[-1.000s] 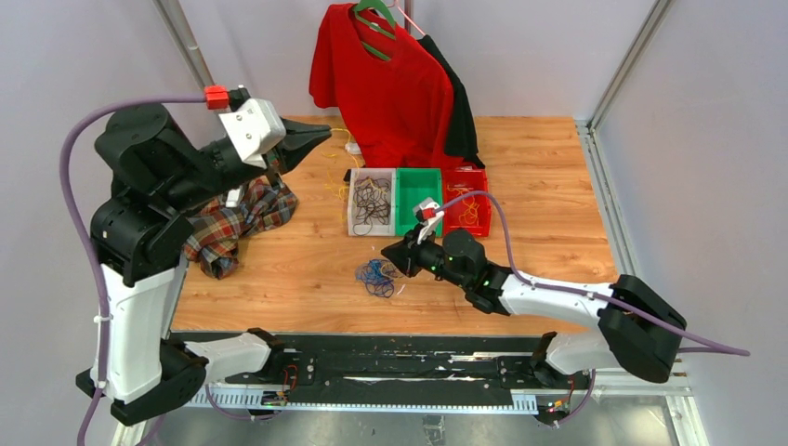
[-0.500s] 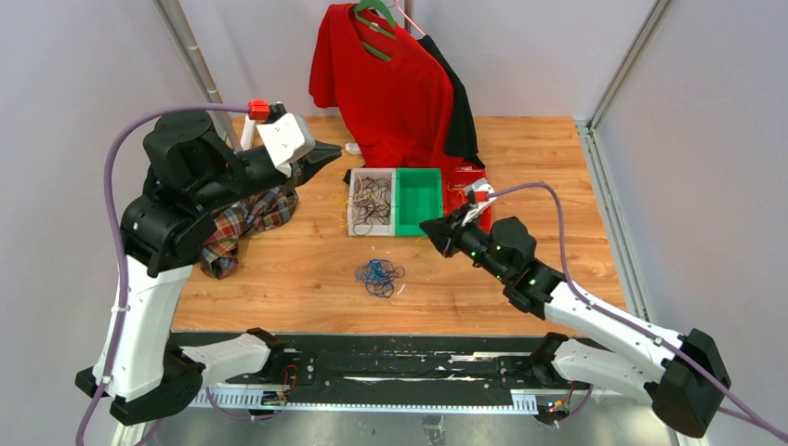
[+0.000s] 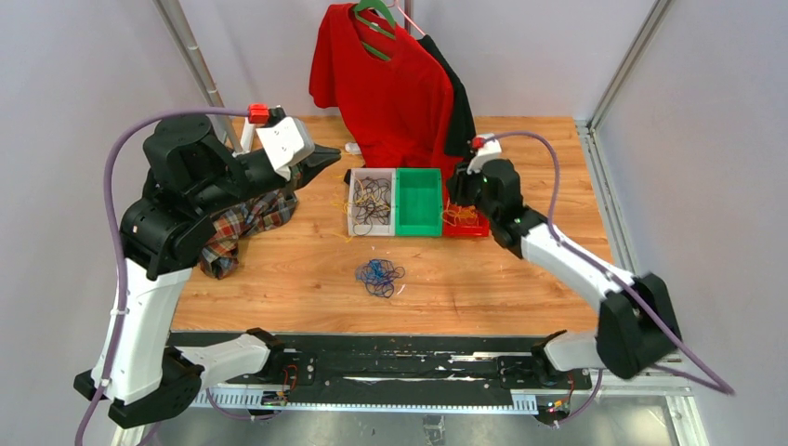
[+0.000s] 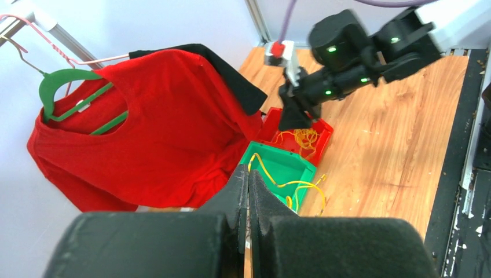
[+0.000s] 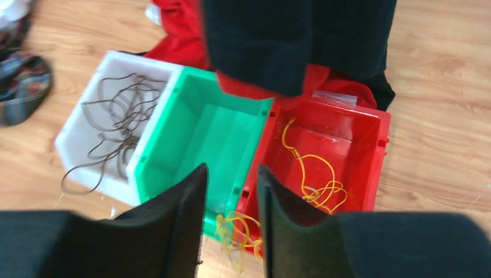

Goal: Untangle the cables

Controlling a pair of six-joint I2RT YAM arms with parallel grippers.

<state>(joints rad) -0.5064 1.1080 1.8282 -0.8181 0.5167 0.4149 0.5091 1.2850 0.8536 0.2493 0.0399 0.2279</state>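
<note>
At far left I saw a crumpled plaid cloth [image 3: 237,223] below the left arm. The left gripper [image 3: 331,152] hung above the wooden table [image 3: 539,269], jaws pressed together. A thin yellow cable [image 4: 271,177] ran from just by their tip, though I couldn't tell whether it was pinched. Black cables [image 3: 372,200] lay in the white plastic bin [image 3: 357,229], with a blue-and-black tangle [image 3: 379,276] on the table in front. Next came the green plastic bin [image 5: 197,133], then the red plastic bin [image 5: 353,124] holding yellow cables [image 5: 317,174]. There the right gripper [image 5: 230,174] hovered, fingers apart, gripping nothing.
</note>
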